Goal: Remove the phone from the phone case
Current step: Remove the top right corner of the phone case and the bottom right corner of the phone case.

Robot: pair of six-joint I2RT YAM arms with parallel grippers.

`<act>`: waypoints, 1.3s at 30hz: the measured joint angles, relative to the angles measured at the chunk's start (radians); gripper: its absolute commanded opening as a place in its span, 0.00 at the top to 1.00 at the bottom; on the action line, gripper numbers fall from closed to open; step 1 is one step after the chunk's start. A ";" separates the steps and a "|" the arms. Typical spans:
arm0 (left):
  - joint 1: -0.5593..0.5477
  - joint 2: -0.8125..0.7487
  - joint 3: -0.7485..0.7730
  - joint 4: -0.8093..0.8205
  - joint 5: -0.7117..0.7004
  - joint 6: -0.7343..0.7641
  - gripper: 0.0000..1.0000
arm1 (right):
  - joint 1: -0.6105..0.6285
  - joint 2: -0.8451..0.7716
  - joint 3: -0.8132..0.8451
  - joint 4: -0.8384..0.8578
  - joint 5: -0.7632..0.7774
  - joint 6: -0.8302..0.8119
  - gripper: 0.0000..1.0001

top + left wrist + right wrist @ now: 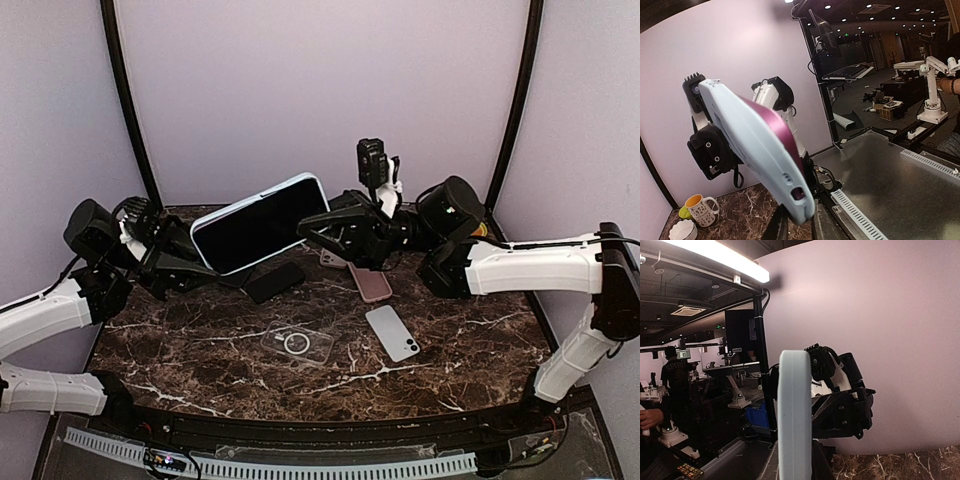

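A phone (pixel 258 225) with a dark screen sits inside a light blue case (pixel 304 181) and is held in the air over the back of the table, tilted up to the right. My left gripper (pixel 200 262) is shut on the case's lower left end, and my right gripper (pixel 312 228) is shut on its right end. In the left wrist view the case (pixel 752 145) rises edge-on from between the fingers of the left gripper (pixel 799 222). In the right wrist view the case (pixel 795 415) stands edge-on in the right gripper (pixel 795 465).
On the marble table (pixel 200 370) lie a black phone (pixel 274 282), a pink phone (pixel 371 283), a white phone (pixel 392 333) and a clear case with a ring (pixel 297 343). A mug (pixel 699 210) and a white bowl (pixel 682 231) show in the left wrist view.
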 measured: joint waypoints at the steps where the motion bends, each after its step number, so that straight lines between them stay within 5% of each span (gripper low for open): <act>1: -0.002 -0.005 -0.001 -0.015 0.001 0.014 0.84 | 0.000 0.000 0.000 -0.003 -0.004 0.004 1.00; 18: -0.017 -0.111 -0.022 -0.367 -0.071 0.425 0.86 | -0.005 0.000 0.019 -0.142 -0.056 -0.001 1.00; 39: -0.021 -0.112 -0.029 -0.678 -0.186 0.779 0.80 | 0.008 -0.055 0.068 -0.543 -0.139 -0.195 1.00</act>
